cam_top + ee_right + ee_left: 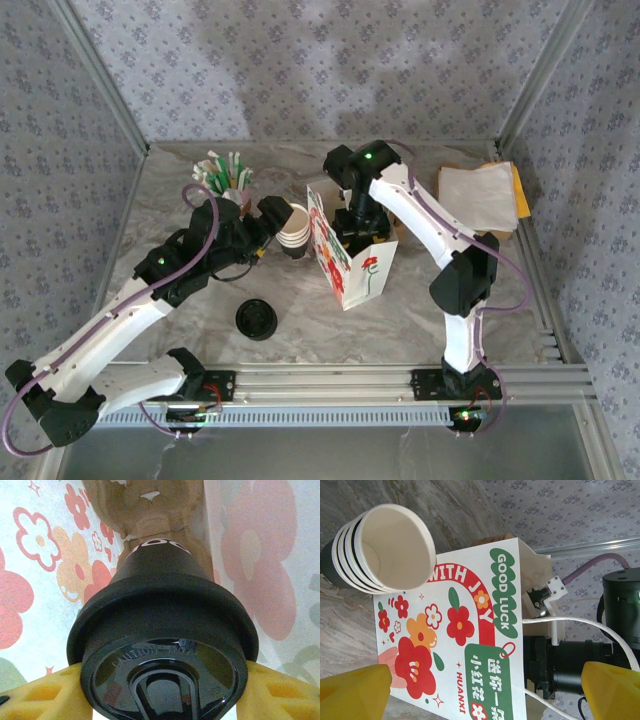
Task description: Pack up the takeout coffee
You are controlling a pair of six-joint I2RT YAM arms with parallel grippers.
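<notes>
Between the right gripper's (162, 692) yellow fingers (45, 697) I see the takeout coffee (160, 605), clamped at its black lid rim inside the flowered paper bag (30, 555), with bag walls close on both sides and a brown cardboard tray (150, 510) beyond the cup. Right arm is bent steeply down into the bag mouth. Left gripper (482, 690) stands wide with nothing between its jaws, arm stretched high over the table, the stack of lidless cups (385, 550) just ahead beside the bag's printed face.

The white bag (338, 258) bears red and orange flowers and green labels; inside it the coffee (162, 630) has a black lid, left of it cream cups (294, 231) and green-and-white straws (226, 169).
</notes>
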